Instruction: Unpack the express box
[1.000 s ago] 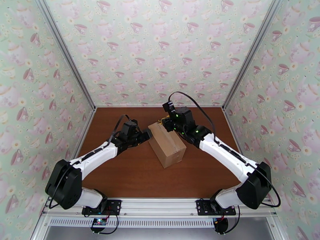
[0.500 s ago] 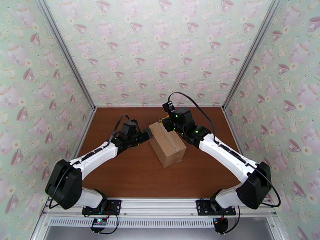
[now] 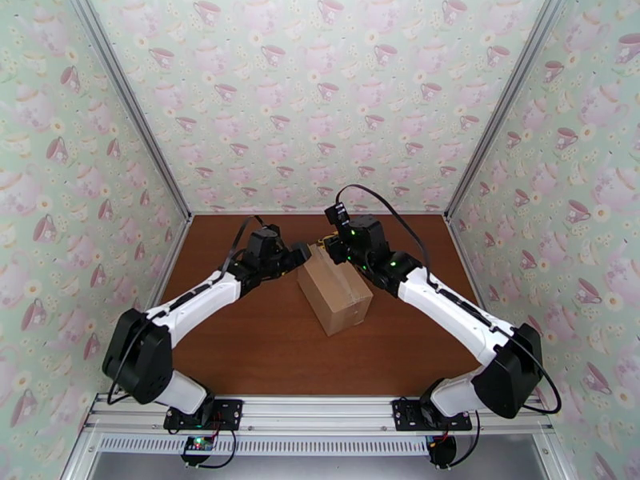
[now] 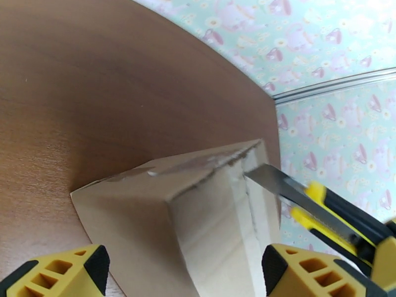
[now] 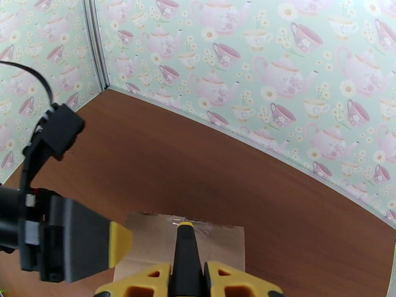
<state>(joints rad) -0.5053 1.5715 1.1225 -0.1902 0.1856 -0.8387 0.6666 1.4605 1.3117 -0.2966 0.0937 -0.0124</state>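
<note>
Brown express box [image 3: 336, 291] is lying on the counter [image 3: 264, 354], top closed. It's sitting between the two tools, one short end pointing toward the far wall. At its far left corner the left tool [image 3: 298, 256] is hovering, fingers [image 4: 64, 273] spread wide. In the left wrist view the box end is sitting right ahead of that tool, in line with the gap between the fingers. Can't tell if either finger is touching cardboard.

Over the far end of the box the right tool [image 3: 330, 250] is hanging, just across from the left tool, the two near each other but apart. Its fingers [image 5: 237, 285] are pressing onto the black handle of a yellow-and-black utility knife [image 4: 341, 219], pinching it between them. Knife is pointing ahead and down out of the right tool, blade [image 4: 267, 176] out. Blade tip is meeting the box's top edge at the far end, by the glossy tape seam [image 4: 198, 162]. Can't tell whether it's cutting in or just touching.

From the right wrist, the box is lying below and ahead of the right tool, tape shining just past the knife's nose. The left tool's yellow fingertip [image 5: 120, 243] is sitting off to that tool's left, beside the box edge. Teapot wallpaper [image 3: 320, 90] is running round three sides of the counter.
</note>
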